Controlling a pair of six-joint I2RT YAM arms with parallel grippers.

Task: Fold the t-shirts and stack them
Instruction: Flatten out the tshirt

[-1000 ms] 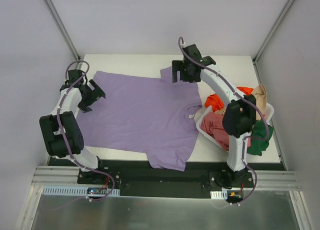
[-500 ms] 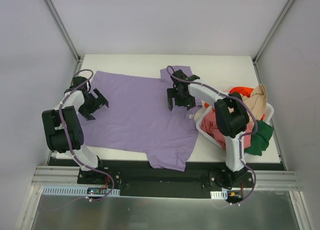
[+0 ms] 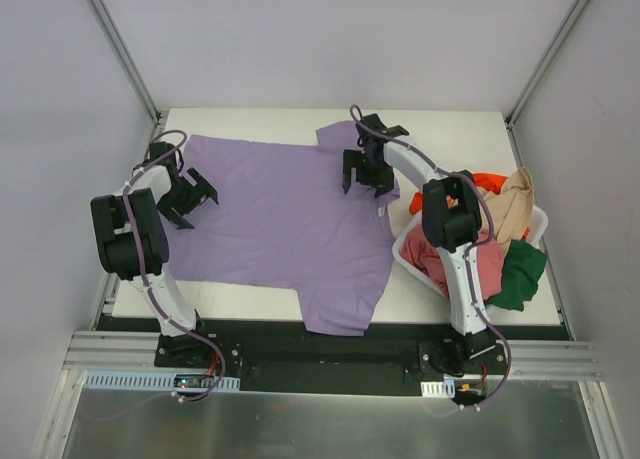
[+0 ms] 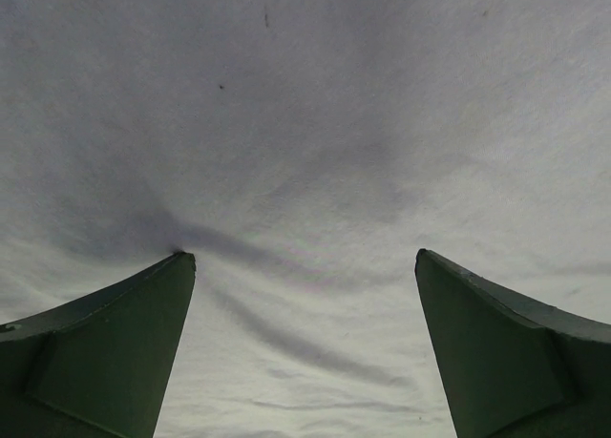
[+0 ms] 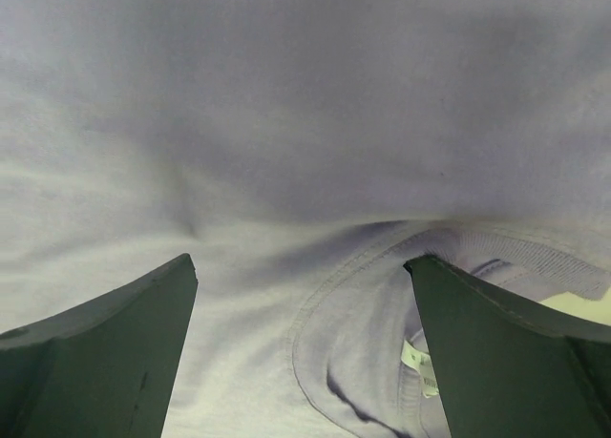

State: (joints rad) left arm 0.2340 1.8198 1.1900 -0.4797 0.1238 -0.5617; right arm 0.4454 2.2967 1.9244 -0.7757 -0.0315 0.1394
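lying spread flat in the top view, the lavender shirt (image 3: pixel 280 229) covers much of the tabletop (image 3: pixel 460 129). its long axis runs left to right: hem at the left, collar pointing right toward the basket (image 3: pixel 402 249), one sleeve at the far edge and the other reaching the near edge. the left claw (image 3: pixel 188 194) sits at the hem and the right claw (image 3: pixel 368 174) on the far shoulder beside the collar. i judge they stand at opposite ends of that axis so the cloth can be tensioned or taken for a first fold. the orange-red shirt (image 3: pixel 487 182), beige shirt (image 3: pixel 512 209), dusty pink shirt (image 3: pixel 435 254) and dark green shirt (image 3: pixel 520 274) are heaped in the basket, probably waiting their turn.

the left wrist view shows that claw's fingers (image 4: pixel 115 343) spread wide, with nothing between them but the flat lavender cloth below. shallow creases fan out from the left fingertip, which suggests it touches the fabric, though i cannot tell how firmly.

the right wrist view shows the other claw's fingers (image 5: pixel 105 352) equally wide apart and gripping nothing. the ribbed collar (image 5: pixel 329 295) curves between them, with the neck label (image 5: pixel 420 362) just beside the right finger. that placement looks chosen to pinch the shoulder close to the neckline, where the shirt holds its shape best.
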